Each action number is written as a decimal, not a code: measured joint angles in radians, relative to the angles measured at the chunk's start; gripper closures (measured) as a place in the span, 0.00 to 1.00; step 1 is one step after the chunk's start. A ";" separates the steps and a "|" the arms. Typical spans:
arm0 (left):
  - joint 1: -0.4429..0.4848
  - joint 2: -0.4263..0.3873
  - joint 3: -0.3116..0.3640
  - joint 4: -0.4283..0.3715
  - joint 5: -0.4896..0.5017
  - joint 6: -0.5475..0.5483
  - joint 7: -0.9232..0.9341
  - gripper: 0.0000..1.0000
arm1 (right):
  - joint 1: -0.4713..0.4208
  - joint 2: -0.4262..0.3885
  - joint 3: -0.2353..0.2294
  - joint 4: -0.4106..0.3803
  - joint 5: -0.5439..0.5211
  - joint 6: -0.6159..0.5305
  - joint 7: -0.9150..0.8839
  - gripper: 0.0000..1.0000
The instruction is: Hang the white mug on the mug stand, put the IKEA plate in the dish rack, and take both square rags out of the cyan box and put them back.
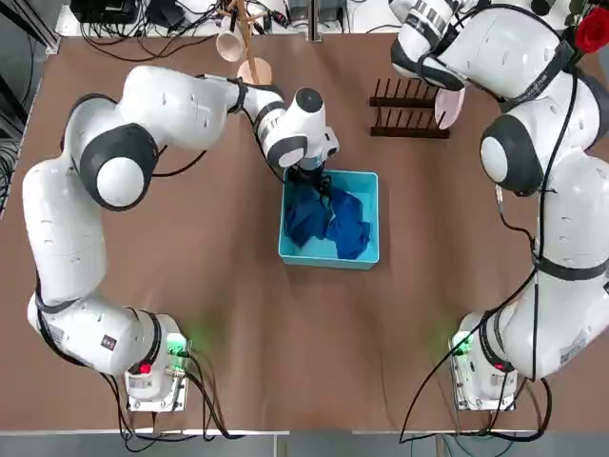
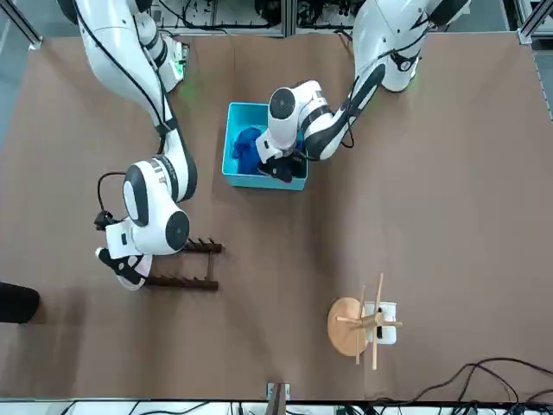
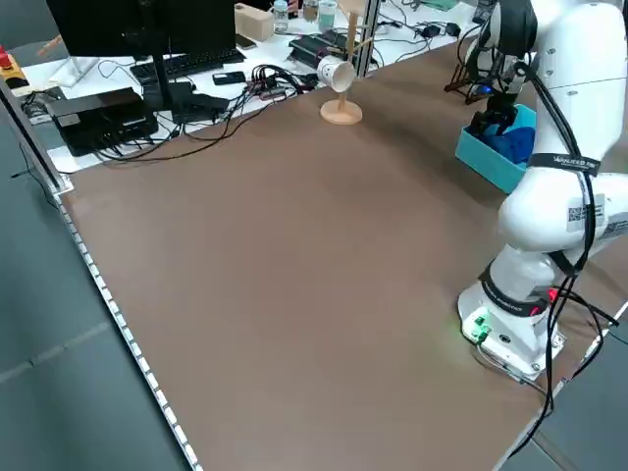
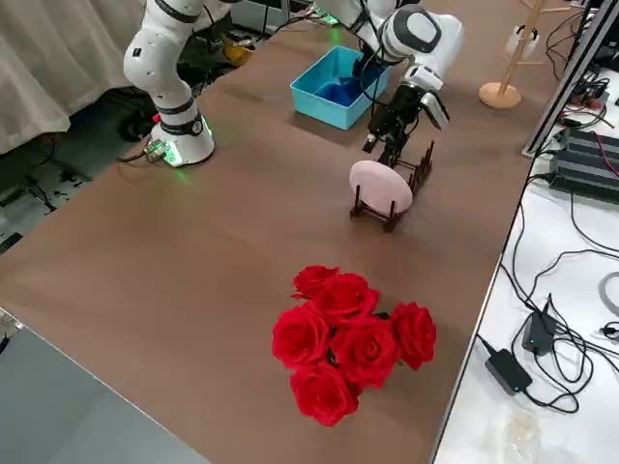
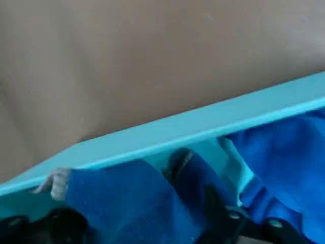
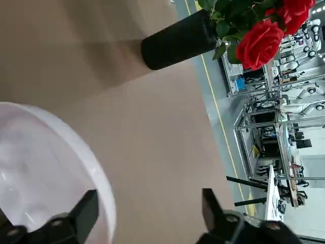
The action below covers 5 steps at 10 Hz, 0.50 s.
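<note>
Fingers of the left gripper straddled the square rags inside the cyan box, spread apart; right gripper stood open just beside the racked IKEA plate.

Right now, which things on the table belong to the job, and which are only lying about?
Belong to the job:
white mug
mug stand
IKEA plate
dish rack
square rags
cyan box

Only lying about:
red roses
cables
monitor
</note>
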State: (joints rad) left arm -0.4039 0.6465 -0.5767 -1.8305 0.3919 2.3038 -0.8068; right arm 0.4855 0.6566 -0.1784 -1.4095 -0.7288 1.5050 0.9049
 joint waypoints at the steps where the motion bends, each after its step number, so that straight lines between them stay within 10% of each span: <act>1: -0.003 0.000 0.007 0.007 0.006 0.000 -0.001 0.34 | 0.002 0.000 0.000 0.002 -0.005 0.000 0.000 0.00; 5: -0.003 -0.006 0.009 0.024 0.015 0.000 0.017 0.96 | 0.016 0.000 0.001 0.067 0.014 0.009 0.006 0.00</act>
State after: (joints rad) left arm -0.4066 0.6406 -0.5678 -1.8069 0.4068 2.3033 -0.7902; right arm 0.5013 0.6562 -0.1774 -1.3429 -0.7148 1.5138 0.9109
